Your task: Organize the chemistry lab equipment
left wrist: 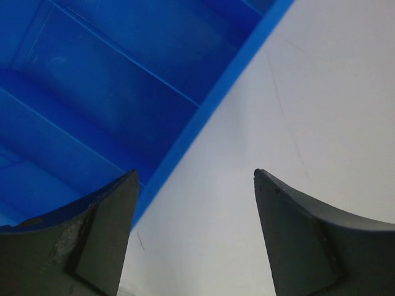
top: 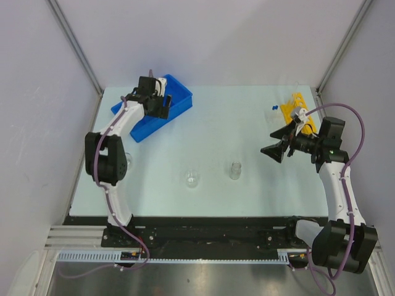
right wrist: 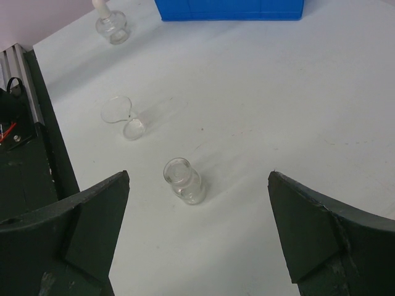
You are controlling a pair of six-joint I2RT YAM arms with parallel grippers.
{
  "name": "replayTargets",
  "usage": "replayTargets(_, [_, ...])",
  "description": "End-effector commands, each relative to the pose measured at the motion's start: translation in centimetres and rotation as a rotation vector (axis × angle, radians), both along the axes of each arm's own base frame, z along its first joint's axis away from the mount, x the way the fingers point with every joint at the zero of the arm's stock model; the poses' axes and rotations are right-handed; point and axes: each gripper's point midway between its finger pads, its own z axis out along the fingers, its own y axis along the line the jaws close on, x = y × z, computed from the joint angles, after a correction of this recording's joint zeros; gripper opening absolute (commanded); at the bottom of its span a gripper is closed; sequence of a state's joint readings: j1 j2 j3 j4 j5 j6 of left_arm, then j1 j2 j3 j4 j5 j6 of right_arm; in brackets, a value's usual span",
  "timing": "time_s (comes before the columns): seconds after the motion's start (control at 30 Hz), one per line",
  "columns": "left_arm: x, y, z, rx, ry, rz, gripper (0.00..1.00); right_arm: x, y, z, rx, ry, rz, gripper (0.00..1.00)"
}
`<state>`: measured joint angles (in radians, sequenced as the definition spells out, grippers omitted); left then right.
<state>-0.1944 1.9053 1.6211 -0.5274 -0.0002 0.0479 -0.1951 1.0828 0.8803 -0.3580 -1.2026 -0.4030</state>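
Top view, tray: the blue divided plastic tray (top: pixel 181 94) lies slantwise at 10 o'clock on the pale table (top: pixel 234 123).
Top view, rack: the yellow holed plastic rack (top: pixel 291 110) sits at 2 o'clock, with 2 small blue caps (top: pixel 271 108) just beside it.
Top view, glassware: the small clear glass beaker (top: pixel 193 179) and the small clear glass vial (top: pixel 235 169) sit apart near 6 o'clock, between the 2 arms.
Top view, arms: the left gripper (top: pixel 154 92) hangs over the tray. The right gripper (top: pixel 276 143) is near the rack and points towards 9 o'clock.
Left wrist view, pincer: the jaws are apart with nothing between them. They straddle the tray's long wall (left wrist: pixel 203 117), 1 finger on the tray side and 1 on the table side.
Right wrist view, pincer: the jaws are spread wide and empty.
Right wrist view, glassware: the vial (right wrist: pixel 183 180) stands upright at centre. The beaker (right wrist: pixel 126 117) stands upright at 10 o'clock from it, not touching.
Handling, vial: it looks light, stiff, slick and breakable. The best hold is across the straight body below the neck, with a gentle squeeze.
Handling, beaker: standing upright, it will probably slide or tip if nudged. The best hold is across the wall near the middle, not on the thin rim.
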Motion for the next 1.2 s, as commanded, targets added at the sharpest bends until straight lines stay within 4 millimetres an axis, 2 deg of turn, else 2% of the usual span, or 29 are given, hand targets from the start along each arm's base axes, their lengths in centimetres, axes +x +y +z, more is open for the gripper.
replayTargets(0.0, [1.6,1.5,0.1,0.097,0.036,-0.013,0.79,-0.3,1.0,0.7,-0.011,-0.048,0.039,1.00])
replayTargets(0.1, [2.3,1.8,-0.4,0.107,0.032,-0.006,0.79,-0.2,1.1,0.5,-0.016,-0.044,0.043,1.00])
replayTargets(0.23, [2.4,1.6,0.8,0.101,-0.010,-0.016,0.79,-0.3,1.5,0.3,-0.033,-0.055,0.054,1.00])
replayTargets(0.33, [1.4,0.6,2.3,0.048,-0.024,-0.059,0.79,-0.4,1.5,0.1,-0.037,-0.055,0.057,1.00])
replayTargets(0.37, [0.4,-0.2,3.5,0.002,-0.053,-0.094,0.79,-0.3,1.4,0.0,-0.036,-0.050,0.056,1.00])
replayTargets(0.43, [-1.2,-1.3,4.7,-0.064,-0.079,-0.143,0.79,-0.1,1.1,-0.2,-0.037,-0.043,0.048,1.00])
replayTargets(0.47, [-3.0,-2.8,3.9,-0.139,-0.062,-0.212,0.80,-0.1,1.1,-0.3,-0.037,-0.042,0.045,1.00])
replayTargets(0.5, [-4.5,-3.4,6.0,-0.191,-0.093,-0.233,0.80,0.0,1.0,-0.3,-0.038,-0.040,0.045,1.00])
replayTargets(0.53, [-5.9,-3.8,6.0,-0.225,-0.074,-0.248,0.80,0.0,1.0,-0.3,-0.039,-0.043,0.045,1.00])
replayTargets(0.57, [-7.9,-4.1,4.6,-0.258,-0.017,-0.247,0.80,0.0,1.0,-0.4,-0.039,-0.040,0.046,1.00])
replayTargets(0.6, [-9.5,-4.0,6.4,-0.295,-0.040,-0.221,0.80,0.0,1.0,-0.5,-0.039,-0.035,0.045,1.00])
replayTargets(0.63, [-10.4,-3.4,6.4,-0.300,-0.034,-0.172,0.81,0.1,1.0,-0.5,-0.040,-0.036,0.044,1.00])
replayTargets(0.67, [-12.1,-2.4,4.9,-0.290,-0.006,-0.114,0.83,0.1,1.0,-0.5,-0.040,-0.037,0.045,1.00])
replayTargets(0.7, [-12.9,-0.8,6.6,-0.278,-0.070,-0.011,0.86,0.0,1.2,-0.5,-0.040,-0.036,0.049,1.00])
replayTargets(0.73, [-14.4,0.3,5.3,-0.275,-0.057,0.040,0.90,0.0,1.3,-0.5,-0.040,-0.036,0.053,1.00])
replayTargets(0.8, [-15.4,2.0,5.6,-0.274,-0.099,0.112,0.92,-0.1,1.6,-0.6,-0.042,-0.036,0.063,1.00])
replayTargets(0.83, [-16.1,4.1,6.9,-0.262,-0.165,0.186,0.95,-0.2,1.7,-0.6,-0.045,-0.036,0.064,1.00])
replayTargets(0.87, [-16.7,5.3,5.5,-0.254,-0.152,0.230,0.96,-0.2,1.7,-0.6,-0.045,-0.037,0.067,1.00])
replayTargets(0.9, [-17.1,6.3,5.4,-0.264,-0.162,0.273,0.96,-0.2,1.7,-0.6,-0.045,-0.039,0.067,1.00])
replayTargets(0.93, [-17.4,8.2,5.5,-0.276,-0.181,0.335,0.96,-0.2,1.7,-0.4,-0.046,-0.043,0.064,1.00])
replayTargets(0.97, [-17.9,8.8,4.6,-0.281,-0.165,0.367,0.96,-0.3,1.6,-0.4,-0.045,-0.043,0.063,1.00])
replayTargets(1.03, [-18.3,10.0,4.1,-0.291,-0.154,0.437,0.96,-0.2,1.4,-0.4,-0.041,-0.042,0.056,1.00])
replayTargets(1.17, [-18.7,10.3,3.4,-0.284,-0.145,0.464,0.97,-0.2,1.2,-0.1,-0.038,-0.047,0.045,1.00])
